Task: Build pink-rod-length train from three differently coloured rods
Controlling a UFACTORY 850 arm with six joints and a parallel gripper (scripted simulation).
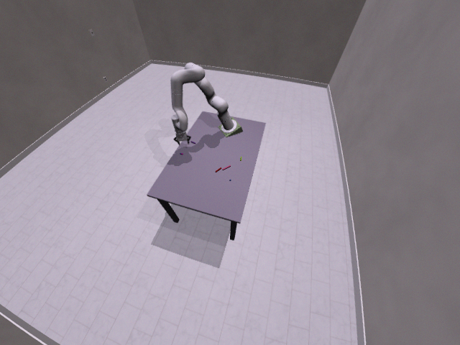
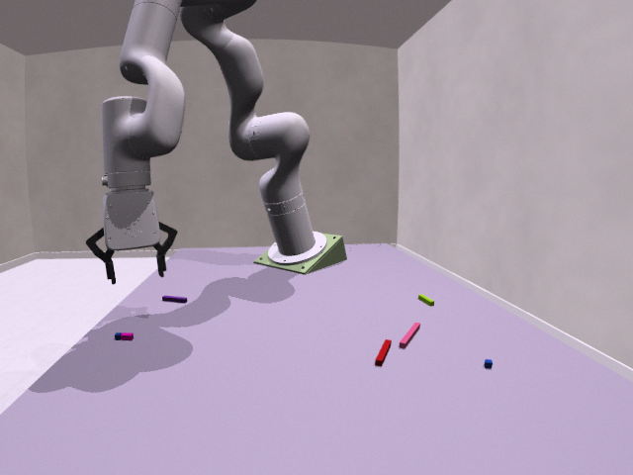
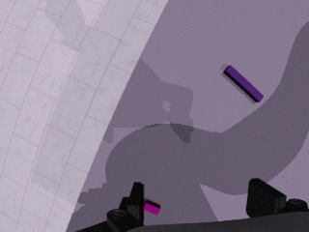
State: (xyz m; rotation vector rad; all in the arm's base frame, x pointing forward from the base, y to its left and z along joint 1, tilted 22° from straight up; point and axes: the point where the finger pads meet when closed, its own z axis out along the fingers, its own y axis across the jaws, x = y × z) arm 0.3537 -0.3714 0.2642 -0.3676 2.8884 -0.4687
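Note:
My gripper (image 1: pixel 183 142) (image 2: pixel 136 278) (image 3: pixel 197 198) is open and empty, above the table's left side. A blue rod (image 2: pixel 118 335) and a magenta rod (image 2: pixel 127 335) (image 3: pixel 152 208) lie end to end in line, seemingly touching; in the wrist view the left finger hides the blue one. The purple rod (image 1: pixel 192 142) (image 2: pixel 174 299) (image 3: pixel 243 84) lies apart, nearer the arm's base. The pink rod (image 1: pixel 226 168) (image 2: pixel 409 334) lies on the right, close beside the red rod (image 1: pixel 218 169) (image 2: pixel 383 352). The lime rod (image 1: pixel 240 159) (image 2: pixel 425 300) and a second blue rod (image 1: pixel 230 180) (image 2: pixel 488 363) lie apart from them.
The arm's green base (image 1: pixel 234 131) (image 2: pixel 326 259) stands at the far end of the table (image 1: pixel 196 185) (image 2: pixel 286 409). The blue and magenta rods lie near the table's left edge. The arm's shadow covers them.

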